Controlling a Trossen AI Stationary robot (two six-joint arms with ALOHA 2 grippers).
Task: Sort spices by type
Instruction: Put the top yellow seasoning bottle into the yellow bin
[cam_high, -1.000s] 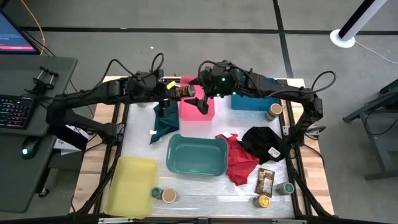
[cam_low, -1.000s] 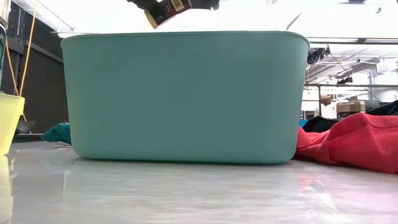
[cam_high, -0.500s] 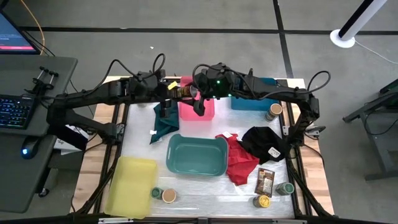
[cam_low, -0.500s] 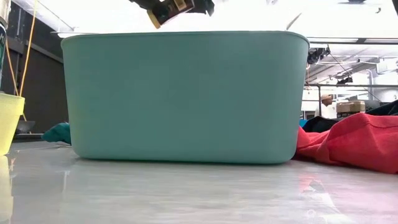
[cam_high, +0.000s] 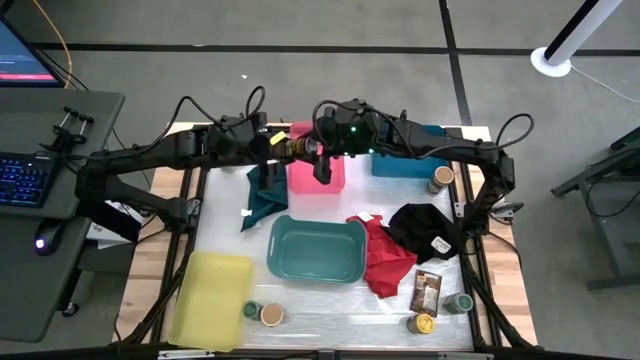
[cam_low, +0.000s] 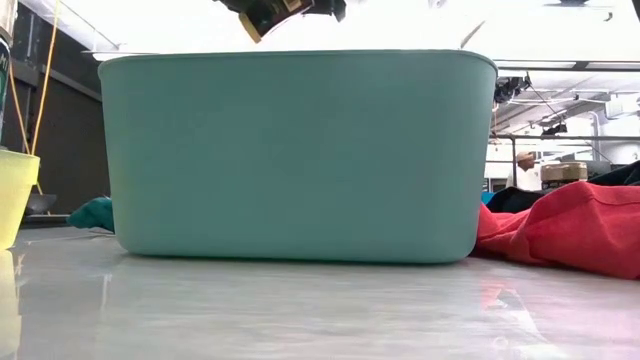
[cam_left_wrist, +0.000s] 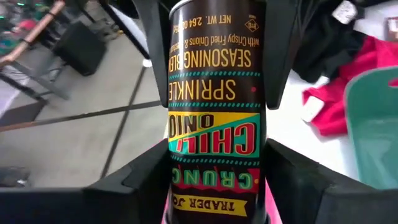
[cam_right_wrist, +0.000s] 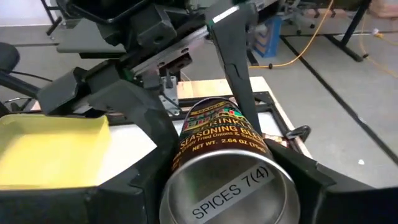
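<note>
A dark spice jar (cam_high: 299, 149) with a Chili Onion Crunch label (cam_left_wrist: 214, 112) lies on its side in the air over the pink bin (cam_high: 335, 178) at the table's far middle. My left gripper (cam_high: 286, 148) reaches it from the table's left, my right gripper (cam_high: 312, 152) from the right, the right shut on its end, the left already opening at the other. The low view shows the jar (cam_low: 268, 12) above the teal bin (cam_low: 300, 150). Other spices stand apart: jars (cam_high: 440, 178) (cam_high: 271, 315) (cam_high: 423, 323) and a brown packet (cam_high: 427, 292). My left gripper (cam_left_wrist: 217, 186) has the jar's label-top end (cam_left_wrist: 214, 199) between its two fingers, which lie along the jar's sides and come nearly level from the table's left. The jar is lifted clear and lies roughly level. The lid is hidden. My right gripper (cam_right_wrist: 227, 180) pinches the jar's base end, beside the metal bottom with the white SPICES sticker (cam_right_wrist: 230, 186), between its two fingers (cam_right_wrist: 155, 180). The fingers come nearly level from the table's right and lie along the jar. The jar hangs clear over the pink bin.
A blue bin (cam_high: 400, 160) is at the far right and a yellow bin (cam_high: 210, 298) at the near left. Dark green (cam_high: 262, 195), red (cam_high: 385, 260) and black (cam_high: 425, 230) cloths lie around the teal bin. More jars (cam_high: 252, 310) (cam_high: 460, 302) stand near the front edge.
My right gripper, wide open beside the jar a second ago, has shut its fingers on the jar's free end. The jar has stayed lifted over the pink bin, with both arms holding their places.
</note>
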